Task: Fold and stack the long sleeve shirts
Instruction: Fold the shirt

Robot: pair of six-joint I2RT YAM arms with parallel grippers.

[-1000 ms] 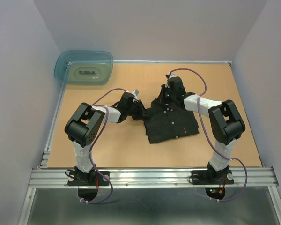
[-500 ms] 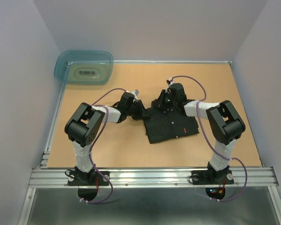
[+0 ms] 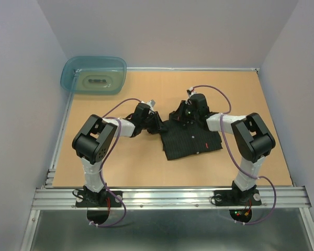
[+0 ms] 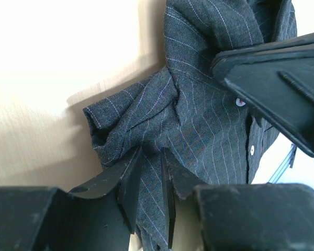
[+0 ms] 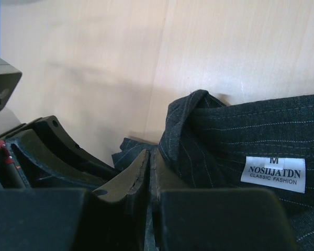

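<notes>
One of the long sleeve shirts [image 3: 193, 141], dark charcoal with thin pinstripes and pale buttons, lies partly folded in the middle of the table. My left gripper [image 3: 158, 124] is at its left edge, shut on a bunched fold of the cloth [image 4: 146, 130]; the fold runs between the fingers of the left gripper [image 4: 150, 167]. My right gripper [image 3: 182, 112] sits at the collar end, its jaws shut on nothing just above the cloth, the right gripper [image 5: 149, 159] just left of the collar [image 5: 199, 112]. A white size label [image 5: 275, 173] shows inside the collar.
A translucent teal tub [image 3: 94, 73] stands at the table's back left corner. The tan table [image 3: 120, 162] is walled on the left, back and right, with a metal rail along the near edge. The two grippers are close together, the right arm's body [image 4: 282, 78] looming over the shirt.
The right gripper has come nearer and slightly left, staying at the shirt's collar. The left arm and the shirt's body have stayed still.
</notes>
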